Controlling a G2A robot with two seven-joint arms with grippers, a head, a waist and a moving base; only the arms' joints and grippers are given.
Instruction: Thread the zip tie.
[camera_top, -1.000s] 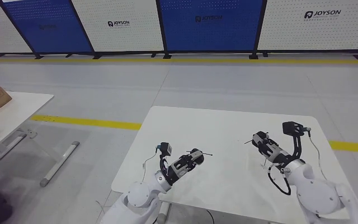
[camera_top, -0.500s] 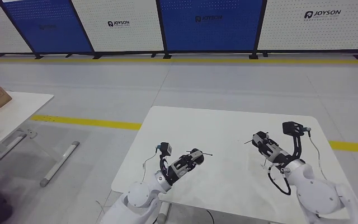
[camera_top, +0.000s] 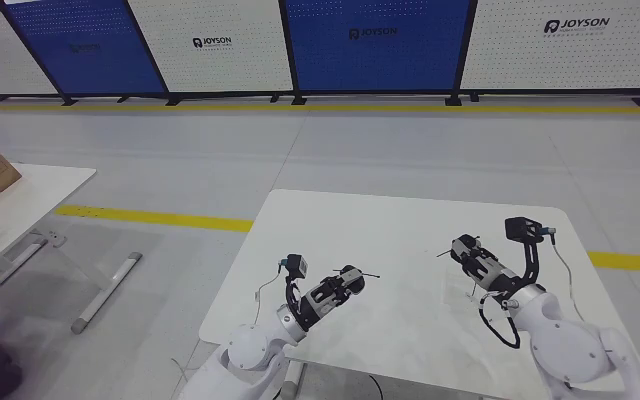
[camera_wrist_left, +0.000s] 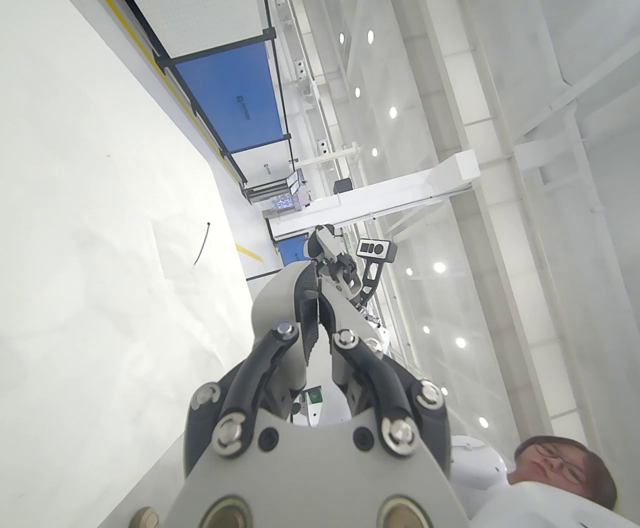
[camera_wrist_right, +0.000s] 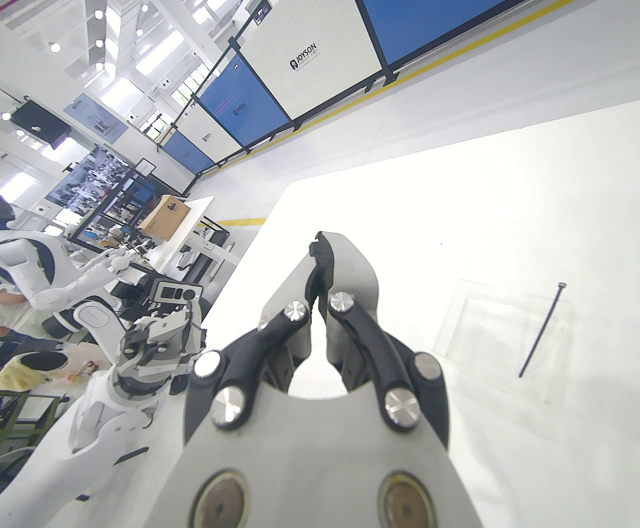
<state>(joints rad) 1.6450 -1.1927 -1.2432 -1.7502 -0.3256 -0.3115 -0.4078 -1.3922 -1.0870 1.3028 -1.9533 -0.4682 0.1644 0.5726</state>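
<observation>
A thin black zip tie (camera_wrist_right: 542, 330) lies flat on the white table (camera_top: 400, 220), resting on a clear sheet (camera_wrist_right: 500, 320). It lies free, between the two arms, and appears small and curved in the left wrist view as zip tie (camera_wrist_left: 201, 242). My left gripper (camera_wrist_left: 312, 272) is shut, its pads pressed together with another thin black zip tie between them; in the top view this left gripper (camera_top: 350, 278) hovers near the table's front left. My right gripper (camera_wrist_right: 317, 250) is also shut, on a zip tie of its own, and in the top view the right gripper (camera_top: 462, 250) hangs over the right half.
The table's front edge (camera_top: 260, 335) runs close under the left arm. A second white table (camera_top: 40, 190) stands off to the left across the floor. Blue and white panels (camera_top: 380, 45) line the back.
</observation>
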